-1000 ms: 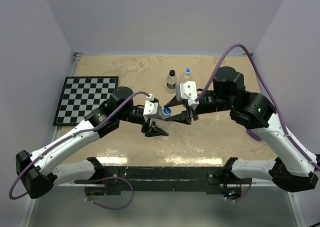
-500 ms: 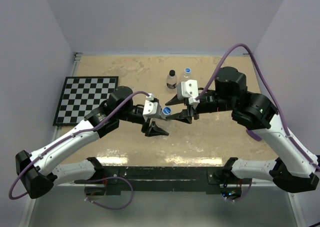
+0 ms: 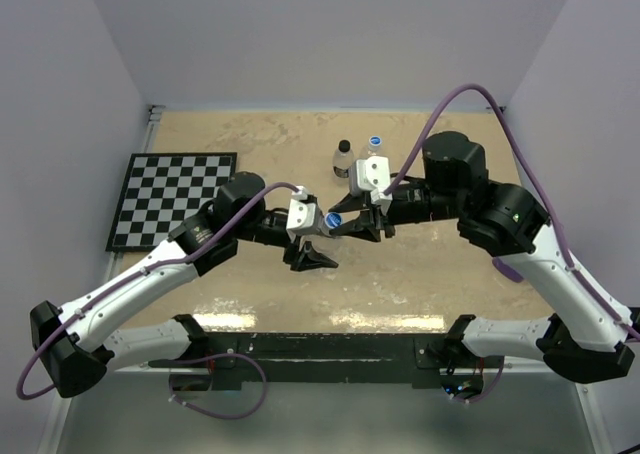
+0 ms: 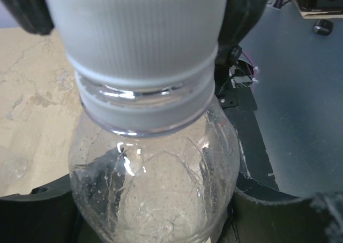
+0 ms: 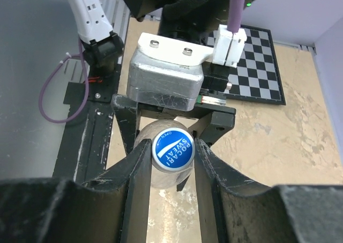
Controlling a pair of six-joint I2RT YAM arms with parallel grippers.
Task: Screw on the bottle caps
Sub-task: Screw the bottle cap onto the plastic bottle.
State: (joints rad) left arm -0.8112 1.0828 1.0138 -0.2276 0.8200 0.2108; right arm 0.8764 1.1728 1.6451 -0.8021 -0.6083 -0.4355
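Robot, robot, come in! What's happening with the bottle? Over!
Left tool shut on the bottle. Right tool shut on the blue cap, cap sitting on the neck. Two capped bottles behind, out of the way.

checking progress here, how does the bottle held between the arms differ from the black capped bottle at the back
The held bottle wears a blue cap; the black-capped bottle wears a black one. The held bottle sits tilted in the left end effector, its cap pinched by the right end effector; the black-capped bottle stands upright, untouched. Both are small, clear plastic.
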